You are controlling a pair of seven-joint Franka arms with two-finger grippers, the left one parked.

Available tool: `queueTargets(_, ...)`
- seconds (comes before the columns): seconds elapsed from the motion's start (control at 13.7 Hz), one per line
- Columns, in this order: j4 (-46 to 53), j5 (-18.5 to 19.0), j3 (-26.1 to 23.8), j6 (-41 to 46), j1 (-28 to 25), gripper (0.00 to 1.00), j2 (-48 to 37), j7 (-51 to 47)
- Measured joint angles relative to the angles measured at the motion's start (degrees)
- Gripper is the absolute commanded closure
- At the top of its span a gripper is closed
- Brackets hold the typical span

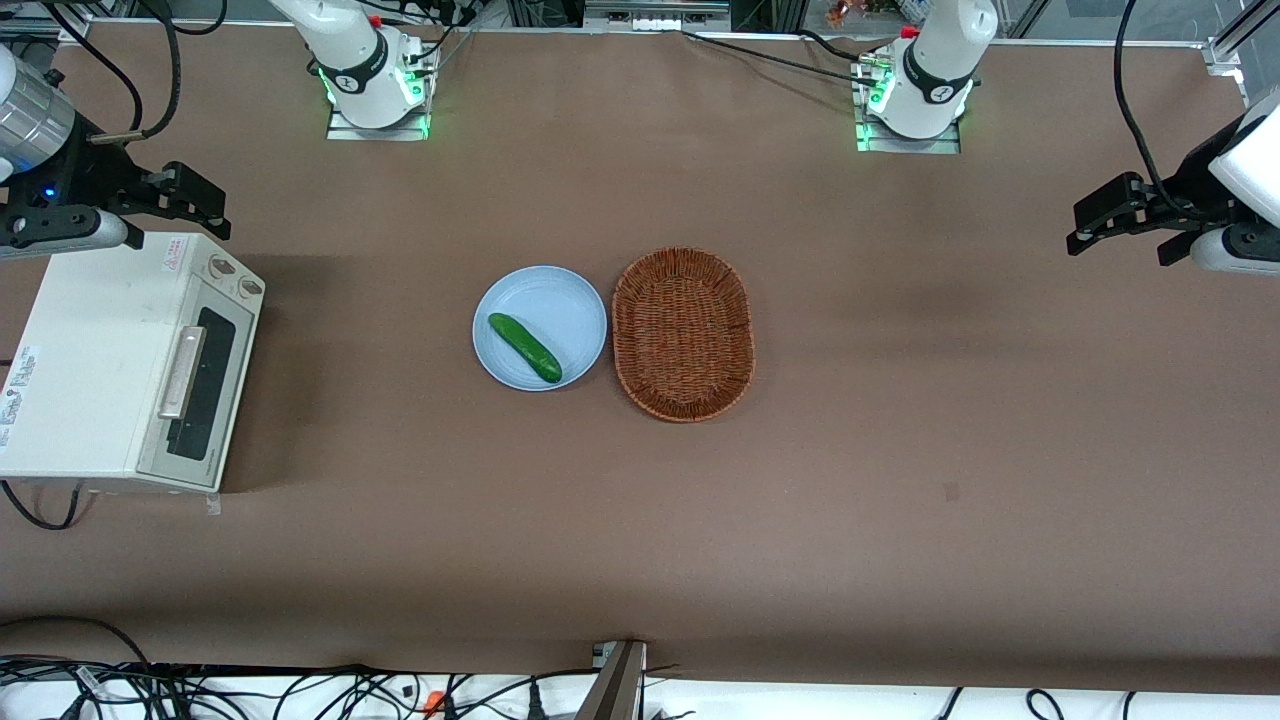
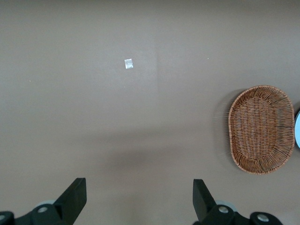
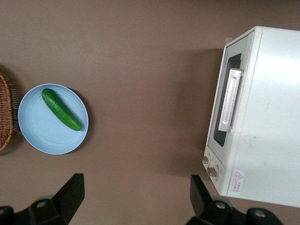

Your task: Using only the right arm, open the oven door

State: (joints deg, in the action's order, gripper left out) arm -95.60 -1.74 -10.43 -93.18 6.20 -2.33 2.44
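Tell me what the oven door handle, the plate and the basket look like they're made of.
The long silver bar handle on the cream-white oven door looks like brushed metal, with a dull sheen. The round pale-blue plate seems matte plastic or ceramic. The brown oval basket is woven wicker, its weave visible. The right arm's black end effector hangs open above the oven.

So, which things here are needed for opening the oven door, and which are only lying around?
Needed:
- oven door, shut, with its bar handle
- gripper, open, above the oven's knob end

Lying around:
- plate
- cucumber on the plate
- basket beside the plate
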Motion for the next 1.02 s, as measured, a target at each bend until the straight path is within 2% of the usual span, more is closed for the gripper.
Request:
queueTargets(0.8,-0.1,0.0,0.0,0.2,0.1,0.02,0.1,1.9)
queueTargets(0.95,-0.7,0.4,0.0,-0.3,0.4,0.11,0.7,2.6)
queueTargets(1.02,-1.3,1.3,0.2,-1.5,0.6,0.24,1.5,3.1)
